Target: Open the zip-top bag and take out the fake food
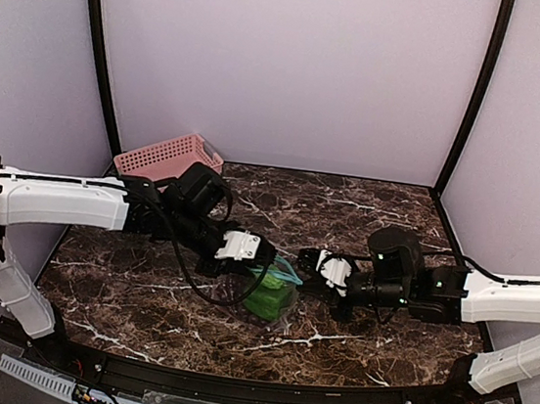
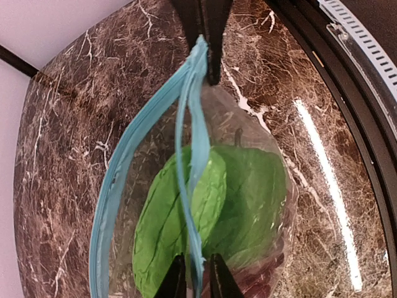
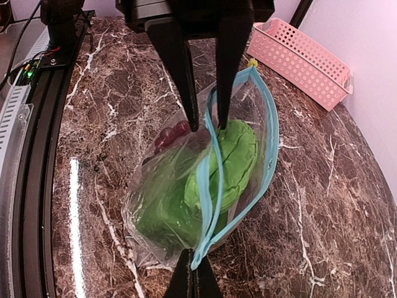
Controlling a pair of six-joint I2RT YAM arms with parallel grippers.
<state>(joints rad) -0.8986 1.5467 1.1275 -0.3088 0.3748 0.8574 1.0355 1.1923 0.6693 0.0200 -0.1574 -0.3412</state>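
Observation:
The zip-top bag (image 1: 276, 299) lies on the marble between both arms, its teal zip strips parted. Inside it are the fake food pieces: a bright green piece (image 2: 248, 192) (image 3: 234, 155) and dark red grapes (image 3: 170, 133). My right gripper (image 3: 197, 279) (image 1: 304, 263) is shut on the end of the zip strip, where both lips meet. My left gripper (image 2: 197, 282) (image 1: 267, 266) is at the bag's other end. One lip of the strip (image 2: 200, 149) runs between its narrowly parted jaws, and small gaps show on both sides.
A pink slotted basket (image 1: 167, 158) (image 3: 304, 59) stands at the back left corner. The black table rail (image 2: 347, 93) runs along the near edge. Lilac walls close in the back and sides.

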